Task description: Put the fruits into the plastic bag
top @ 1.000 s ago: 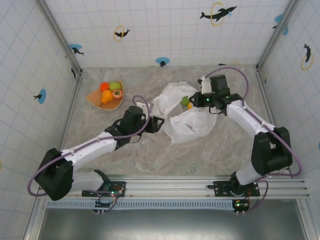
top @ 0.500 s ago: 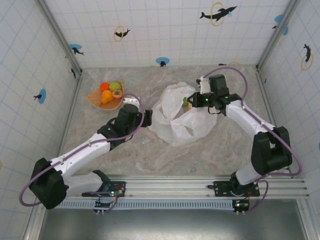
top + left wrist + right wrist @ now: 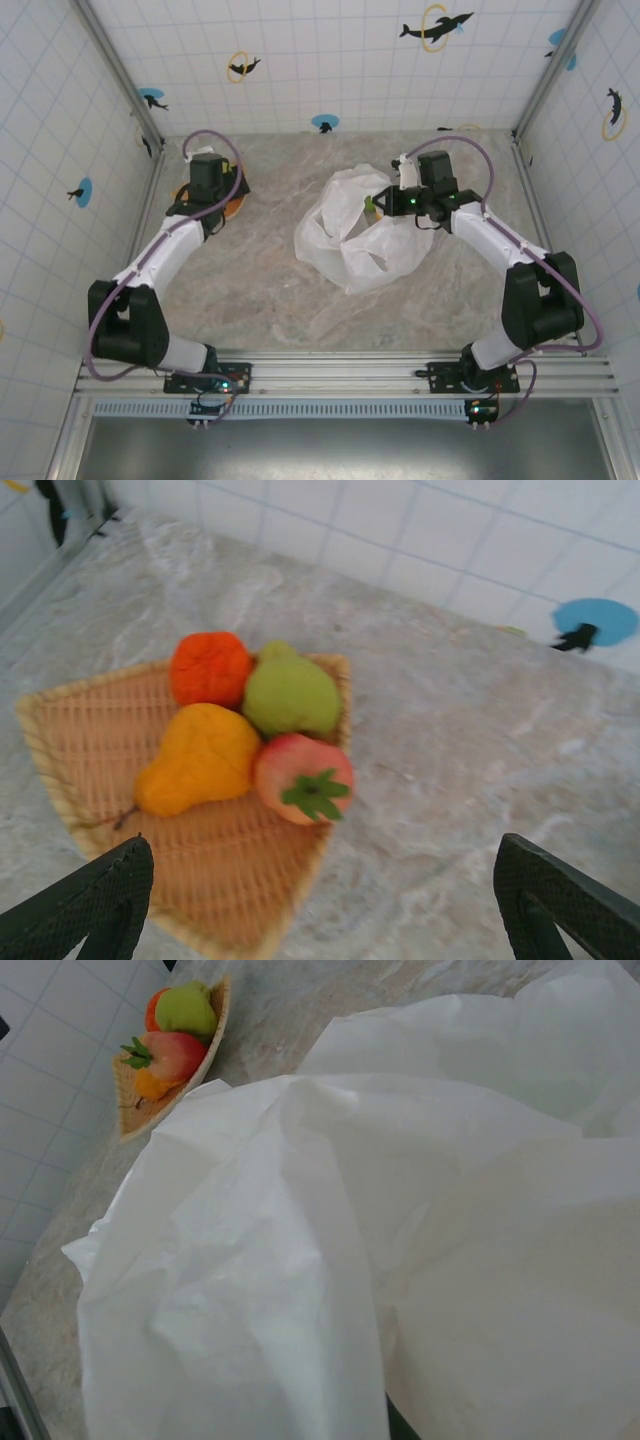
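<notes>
Beneath the plastic bag [image 3: 345,245], marbled tabletop [image 3: 250,300] within tiled walls [image 3: 330,60].

Top view: the left arm [image 3: 175,240] covers most of the tray [image 3: 237,208] and its fruits [image 3: 290,695]. Left wrist view: the lower edge cuts off the left jaws. Right wrist view: the plastic bag [image 3: 350,1240] overruns the right and lower edges.

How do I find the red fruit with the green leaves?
Find the woven tray near the far left corner of the table, where four fruits huddle. The red fruit sits at the tray's edge beside the yellow pear; it alone wears a green leafy star.
</notes>
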Robot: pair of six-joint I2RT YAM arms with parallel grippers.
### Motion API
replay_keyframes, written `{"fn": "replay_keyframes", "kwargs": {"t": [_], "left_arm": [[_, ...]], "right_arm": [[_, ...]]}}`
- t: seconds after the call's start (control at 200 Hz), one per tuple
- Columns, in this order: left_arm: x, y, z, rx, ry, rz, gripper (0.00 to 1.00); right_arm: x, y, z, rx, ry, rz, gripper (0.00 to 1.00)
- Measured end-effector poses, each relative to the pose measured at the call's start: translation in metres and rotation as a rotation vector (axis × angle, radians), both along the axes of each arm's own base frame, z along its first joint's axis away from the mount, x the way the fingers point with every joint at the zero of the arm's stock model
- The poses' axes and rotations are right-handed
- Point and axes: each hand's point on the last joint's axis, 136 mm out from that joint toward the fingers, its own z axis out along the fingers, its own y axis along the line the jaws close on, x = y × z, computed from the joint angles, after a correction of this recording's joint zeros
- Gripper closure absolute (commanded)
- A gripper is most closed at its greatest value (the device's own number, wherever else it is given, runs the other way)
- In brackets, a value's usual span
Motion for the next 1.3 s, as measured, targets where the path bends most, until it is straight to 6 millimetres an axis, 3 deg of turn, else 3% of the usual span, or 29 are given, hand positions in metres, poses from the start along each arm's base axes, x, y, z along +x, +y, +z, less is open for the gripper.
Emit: {"fn": "replay_keyframes", "kwargs": {"t": [0.23, 0.395, 0.941, 1.296], "left_arm": [[0.018, 0.068, -0.025, -0.064, 0.06, 0.13, 0.1], [0.039, 0.093, -0.047, -0.11, 0.104, 0.162, 0.1], [0.123, 0.093, -0.106, -0.206, 0.191, 0.119, 0.13], [0.138, 0.088, -0.12, -0.248, 0.212, 0.107, 0.18]], "right_arm": [[0.002, -0.005, -0.001, 0.007, 0.002, -0.006, 1.0], [0.003, -0.005, 0.0, 0.016, -0.001, -0.002, 1.0], [0.006, -0.006, -0.007, 0.015, 0.018, -0.006, 1.0], [0.008, -0.01, -0.008, 0.014, 0.018, -0.016, 1.0]]}}
